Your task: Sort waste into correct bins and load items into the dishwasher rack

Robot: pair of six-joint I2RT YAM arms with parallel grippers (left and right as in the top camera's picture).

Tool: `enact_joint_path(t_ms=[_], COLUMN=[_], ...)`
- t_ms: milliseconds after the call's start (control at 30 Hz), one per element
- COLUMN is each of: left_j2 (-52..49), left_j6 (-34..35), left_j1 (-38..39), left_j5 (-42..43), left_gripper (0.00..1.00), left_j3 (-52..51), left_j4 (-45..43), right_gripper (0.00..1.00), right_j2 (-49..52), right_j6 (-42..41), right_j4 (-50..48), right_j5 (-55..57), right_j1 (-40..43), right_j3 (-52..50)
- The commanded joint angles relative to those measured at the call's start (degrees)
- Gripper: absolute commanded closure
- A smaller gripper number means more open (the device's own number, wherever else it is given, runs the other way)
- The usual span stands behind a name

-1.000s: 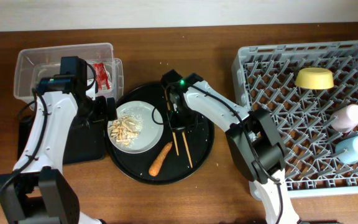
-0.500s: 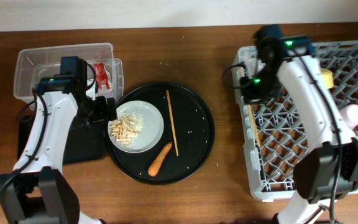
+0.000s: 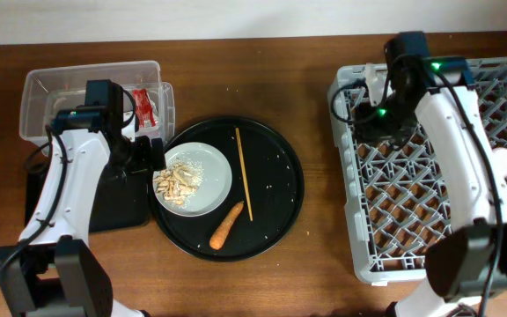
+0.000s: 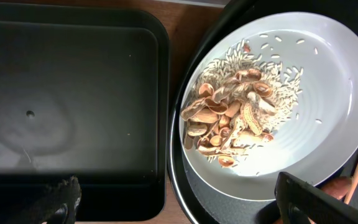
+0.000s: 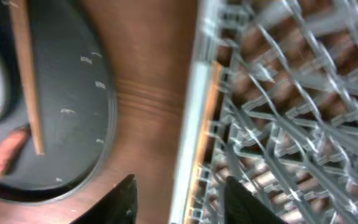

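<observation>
My left gripper is open, low over the gap between the shallow black tray and the pale grey plate of beige food scraps. My right gripper is open over the far-left rim of the grey dishwasher rack, where a thin wooden chopstick lies along the edge. Another chopstick and the orange carrot lie on the round black tray. The red wrapper is in the clear tub. I see no tissue.
The right arm covers the rack's upper part, so only a bit of the pink cup shows. The left arm lies across the black tray. Bare wooden table separates the round tray from the rack.
My right arm left the round tray with one chopstick and swung right to the rack. One chopstick stays on the tray, still lying in the same place. The left arm has not moved.
</observation>
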State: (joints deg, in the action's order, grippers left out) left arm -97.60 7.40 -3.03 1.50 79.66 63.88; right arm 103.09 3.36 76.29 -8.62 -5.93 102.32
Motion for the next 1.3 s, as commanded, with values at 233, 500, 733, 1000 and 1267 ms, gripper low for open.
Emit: enact_joint_path(t_ms=[233, 500, 733, 1000, 1267], left_j2=[0.8, 0.8, 0.8, 0.8, 0.8], left_j6=[0.8, 0.8, 0.8, 0.8, 0.8], left_j1=[-0.1, -0.1, -0.1, -0.1, -0.1], left_j5=[0.2, 0.2, 0.2, 0.2, 0.2], left_gripper=[0.01, 0.01, 0.01, 0.01, 0.01], left_j3=[0.2, 0.2, 0.2, 0.2, 0.1], left_j4=[0.1, 0.1, 0.1, 0.0, 0.1], right_gripper=[0.37, 0.39, 0.39, 0.71, 0.95], right_j2=[14.2, 23.1, 27.6, 29.4, 28.7], right_j6=[-16.1, -25.6, -26.4, -34.1, -34.1], right_j4=[-16.7, -20.3, -20.6, -14.4, -11.5], right_j5=[-0.8, 3.5, 4.8, 14.5, 14.3], right_j1=[-26.1, -29.3, -30.2, -31.0, -30.6], right_j3=[-0.3, -0.3, -0.5, -0.5, 0.1])
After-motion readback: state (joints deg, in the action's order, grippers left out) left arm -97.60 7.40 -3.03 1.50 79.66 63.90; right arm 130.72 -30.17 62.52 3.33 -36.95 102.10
